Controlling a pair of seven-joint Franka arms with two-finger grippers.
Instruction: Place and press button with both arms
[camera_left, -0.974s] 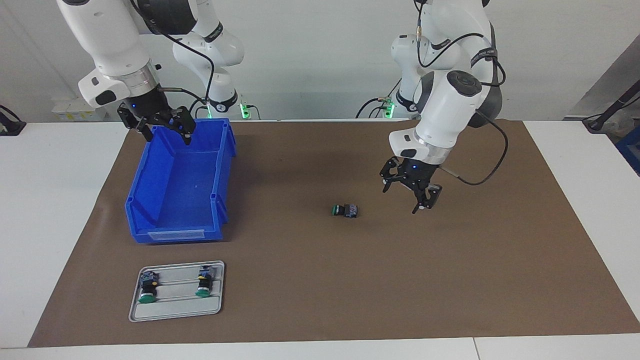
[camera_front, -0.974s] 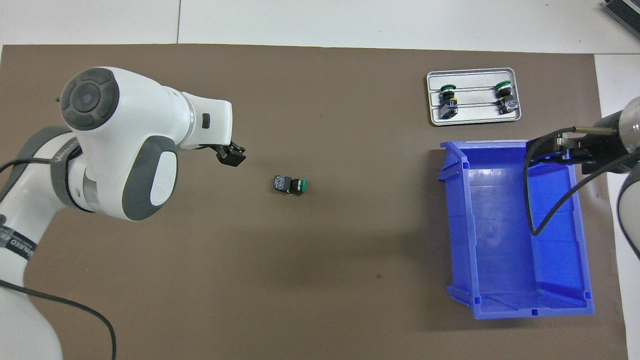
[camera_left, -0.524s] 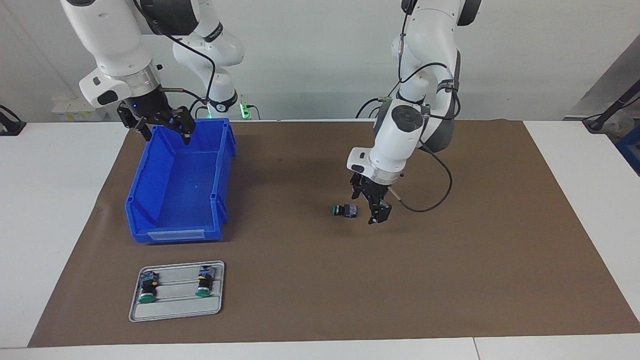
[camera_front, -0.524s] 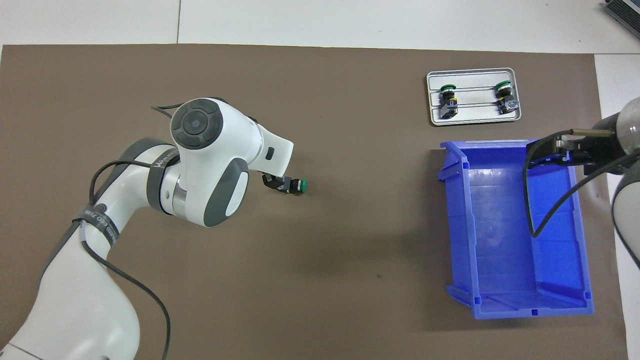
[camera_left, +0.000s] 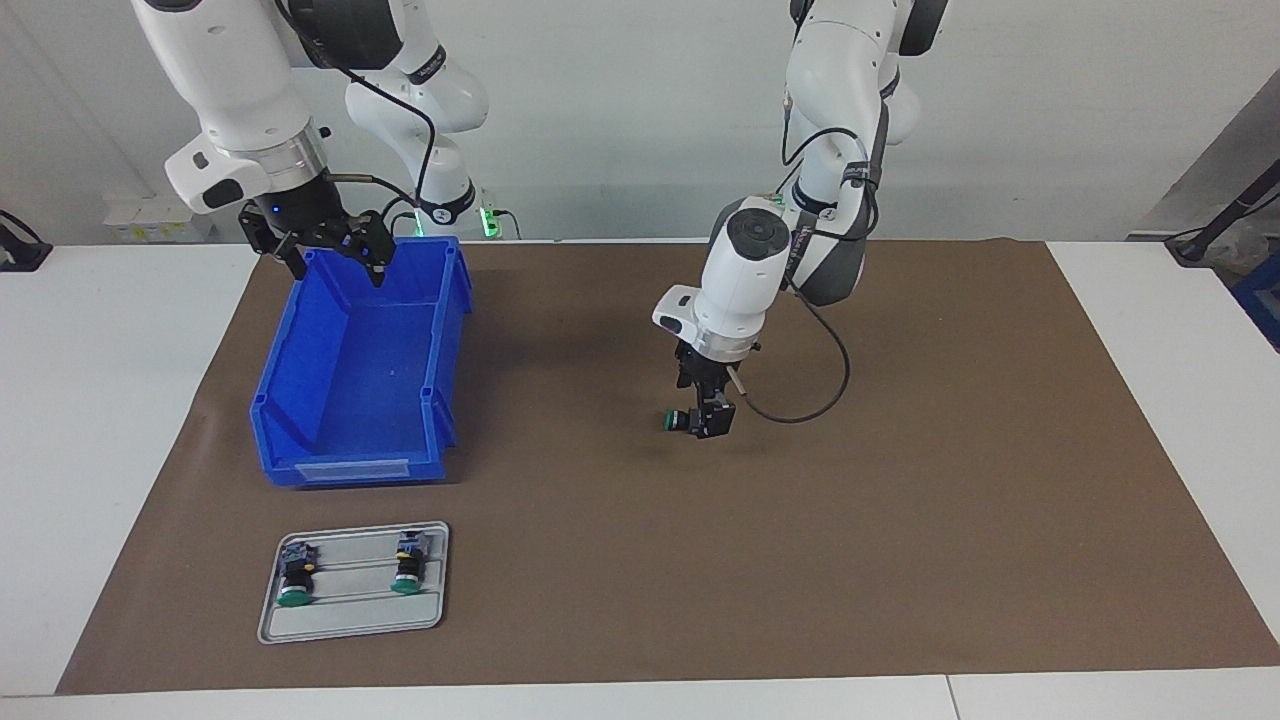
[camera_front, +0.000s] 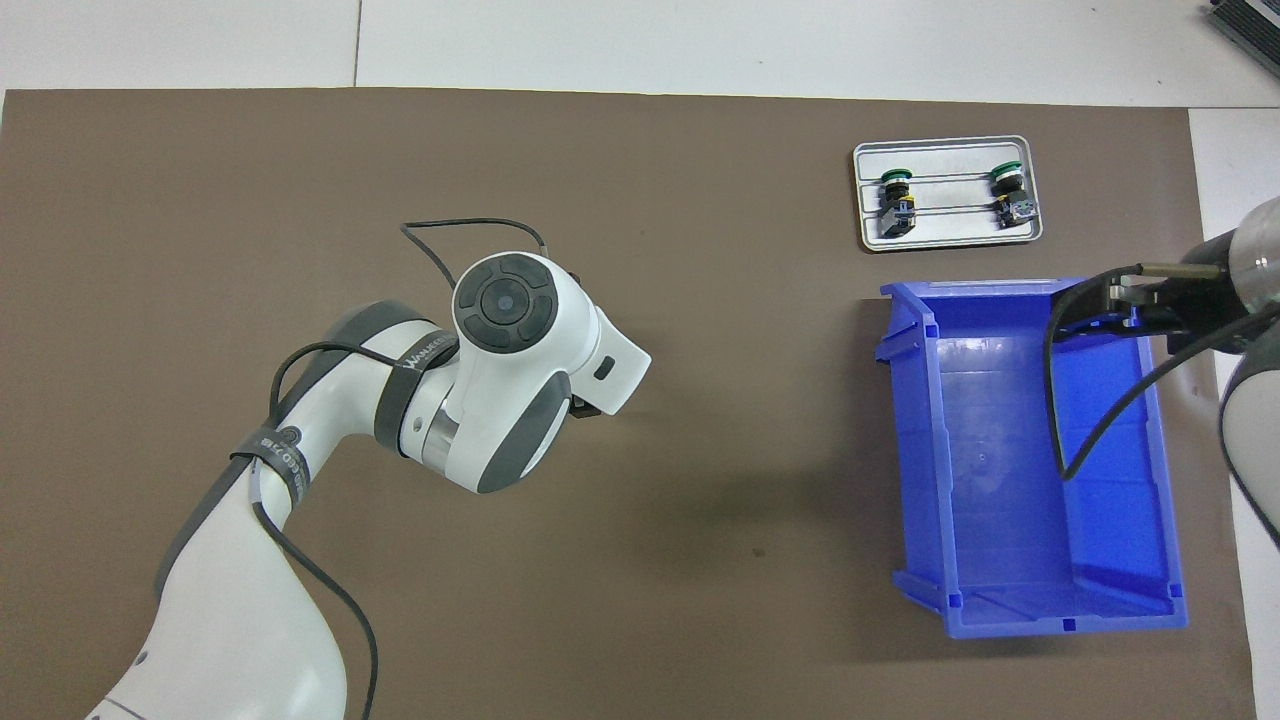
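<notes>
The button (camera_left: 675, 420) lies on its side on the brown mat near the table's middle, its green cap pointing toward the right arm's end. My left gripper (camera_left: 708, 424) is above the button's terminal end, open, with its fingertips clear of the mat. In the overhead view the left arm's wrist (camera_front: 520, 380) covers both button and gripper. My right gripper (camera_left: 337, 274) hangs open with nothing in it over the end of the blue bin (camera_left: 350, 470) nearest the tray. It also shows in the overhead view as the right gripper (camera_front: 1095, 305).
A grey tray (camera_left: 350, 628) lies farther from the robots than the bin and carries two more green-capped buttons (camera_left: 293, 582) (camera_left: 407, 571). The overhead view shows the same tray (camera_front: 950, 238) and bin (camera_front: 1040, 612). White table borders the mat.
My left arm has swung toward the right arm's end and lowered its gripper from beside the button to above it. The right gripper has stayed over the bin.
</notes>
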